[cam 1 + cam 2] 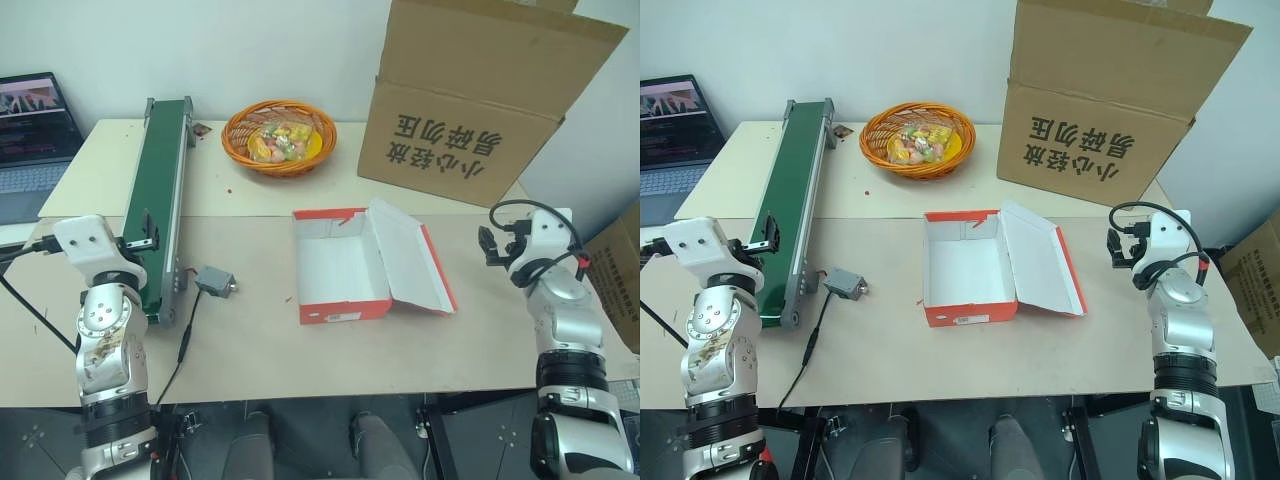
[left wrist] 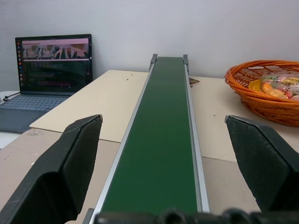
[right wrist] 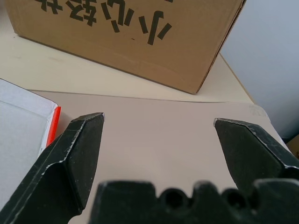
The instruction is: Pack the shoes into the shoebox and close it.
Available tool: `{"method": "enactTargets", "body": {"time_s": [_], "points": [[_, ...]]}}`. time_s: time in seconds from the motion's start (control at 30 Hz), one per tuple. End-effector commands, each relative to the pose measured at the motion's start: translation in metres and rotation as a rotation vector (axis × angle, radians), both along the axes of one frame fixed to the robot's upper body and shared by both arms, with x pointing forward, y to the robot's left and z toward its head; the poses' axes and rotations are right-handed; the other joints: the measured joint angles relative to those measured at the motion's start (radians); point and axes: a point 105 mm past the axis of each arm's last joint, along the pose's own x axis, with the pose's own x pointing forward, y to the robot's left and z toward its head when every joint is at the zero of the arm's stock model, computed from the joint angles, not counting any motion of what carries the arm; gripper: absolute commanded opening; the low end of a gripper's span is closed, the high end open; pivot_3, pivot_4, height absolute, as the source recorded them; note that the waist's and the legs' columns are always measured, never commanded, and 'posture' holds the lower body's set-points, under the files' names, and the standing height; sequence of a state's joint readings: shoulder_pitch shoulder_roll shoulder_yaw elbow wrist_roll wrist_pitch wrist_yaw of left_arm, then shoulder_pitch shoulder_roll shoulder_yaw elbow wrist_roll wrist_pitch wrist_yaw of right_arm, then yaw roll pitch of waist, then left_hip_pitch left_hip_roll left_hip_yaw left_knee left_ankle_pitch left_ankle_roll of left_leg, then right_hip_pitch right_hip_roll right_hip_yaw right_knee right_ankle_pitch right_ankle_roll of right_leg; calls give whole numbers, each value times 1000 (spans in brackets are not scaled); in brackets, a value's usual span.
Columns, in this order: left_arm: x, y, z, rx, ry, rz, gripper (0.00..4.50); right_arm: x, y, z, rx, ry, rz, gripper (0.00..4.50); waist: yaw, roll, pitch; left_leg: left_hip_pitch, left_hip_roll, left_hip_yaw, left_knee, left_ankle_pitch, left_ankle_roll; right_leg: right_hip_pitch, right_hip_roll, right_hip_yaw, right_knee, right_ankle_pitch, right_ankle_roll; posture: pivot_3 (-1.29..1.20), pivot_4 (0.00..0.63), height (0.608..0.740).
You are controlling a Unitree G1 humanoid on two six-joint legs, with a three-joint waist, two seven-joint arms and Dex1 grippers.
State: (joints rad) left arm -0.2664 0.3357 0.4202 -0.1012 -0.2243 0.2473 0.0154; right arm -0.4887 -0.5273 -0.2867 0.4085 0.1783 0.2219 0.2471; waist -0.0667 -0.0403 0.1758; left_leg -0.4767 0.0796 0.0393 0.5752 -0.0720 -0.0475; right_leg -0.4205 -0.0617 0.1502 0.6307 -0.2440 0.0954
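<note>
left eye view: shoebox (image 1: 340, 275) lies open and empty between both wide-open, empty hands, left hand (image 2: 163, 154) and right hand (image 3: 159, 140); packing hasn't begun, so first find the shoes.

Left pincer (image 2: 163, 163) spread wide, green conveyor belt (image 2: 161, 140), laptop (image 2: 49, 74), orange basket (image 2: 266, 95)

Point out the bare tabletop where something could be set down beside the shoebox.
Bare table lies along the near edge in front of the open shoebox, and between its lid and the right pincer. A smaller patch lies between the grey module and the box. It is crowded behind: fruit basket, brown carton, green conveyor.
</note>
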Motion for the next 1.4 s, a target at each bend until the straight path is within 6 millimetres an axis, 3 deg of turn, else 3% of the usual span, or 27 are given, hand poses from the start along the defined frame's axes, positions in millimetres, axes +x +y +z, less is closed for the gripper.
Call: {"method": "enactTargets", "body": {"time_s": [0.03,0.27,0.63,0.87,0.97,1.2,1.3,1.4], "points": [[1,3,9,14,-12,2,4500,-2,-3,13,-20,-46,-1,4407,0,0,0,0,0,0,0,0,0,0,0,0,0,0,0,0,150,721],[2,17,-1,-1,40,6,4500,-3,-1,7,-3,-13,50,4407,0,0,0,0,0,0,0,0,0,0,0,0,0,0,0,0,150,721],[0,16,0,3,32,-8,4500,-8,38,18,152,-38,285,4407,-1,0,0,0,0,-1,0,0,0,0,0,-1,1,1,1,0,150,721],[-2,18,2,11,28,3,4500,-4,31,16,133,-26,223,4407,1,0,0,0,0,-1,0,0,0,0,0,-2,1,1,1,0,150,721],[-2,19,4,13,25,4,4500,-2,39,17,131,-20,263,4407,1,0,0,0,0,-1,1,0,0,0,0,-2,1,1,1,0,150,721],[3,15,4,12,23,-7,4500,3,137,50,104,-12,762,4407,-8,0,0,0,0,-1,0,0,0,-1,1,-2,3,1,1,0,150,721],[7,10,4,15,27,-29,4500,4,176,52,34,23,953,4407,-4,0,0,0,0,-2,0,1,-1,0,1,-3,3,1,1,0,150,721],[9,8,6,15,22,-33,4500,-1,202,52,-8,46,1097,4407,6,-1,-1,-1,0,-4,1,1,-1,0,1,-5,3,1,0,0,150,721]]}}
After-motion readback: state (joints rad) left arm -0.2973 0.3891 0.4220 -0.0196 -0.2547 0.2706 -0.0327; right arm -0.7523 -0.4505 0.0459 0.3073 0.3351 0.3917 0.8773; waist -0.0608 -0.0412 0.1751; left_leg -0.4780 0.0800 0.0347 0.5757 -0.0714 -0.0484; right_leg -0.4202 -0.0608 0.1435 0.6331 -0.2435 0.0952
